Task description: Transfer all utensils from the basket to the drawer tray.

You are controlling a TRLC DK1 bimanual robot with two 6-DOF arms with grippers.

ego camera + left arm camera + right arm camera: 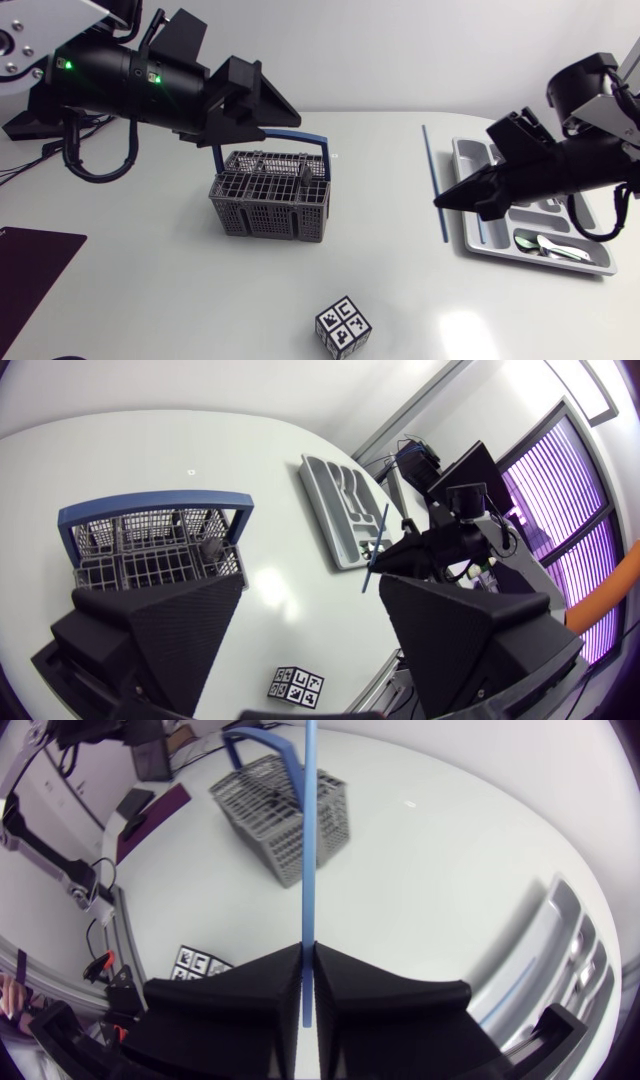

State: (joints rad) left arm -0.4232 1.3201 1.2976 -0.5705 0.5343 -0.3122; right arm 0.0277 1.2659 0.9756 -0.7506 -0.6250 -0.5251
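Observation:
The grey wire basket (270,200) with a blue handle stands mid-table. A dark piece sticks up inside it; I cannot tell what it is. My left gripper (272,108) hangs open just above the basket, nothing between its fingers (190,625). Its wrist view has the basket (150,545) below and beside one finger. My right gripper (447,198) is shut on a thin blue stick (432,175), held tilted above the table just left of the grey drawer tray (470,150). The stick (308,850) runs crosswise through the shut right gripper (308,955).
Spoons (545,243) lie in a front compartment of the tray, and another blue stick (478,228) lies in its left slot. A marker-printed cube (343,326) sits near the front edge. A dark mat (30,260) lies at the front left.

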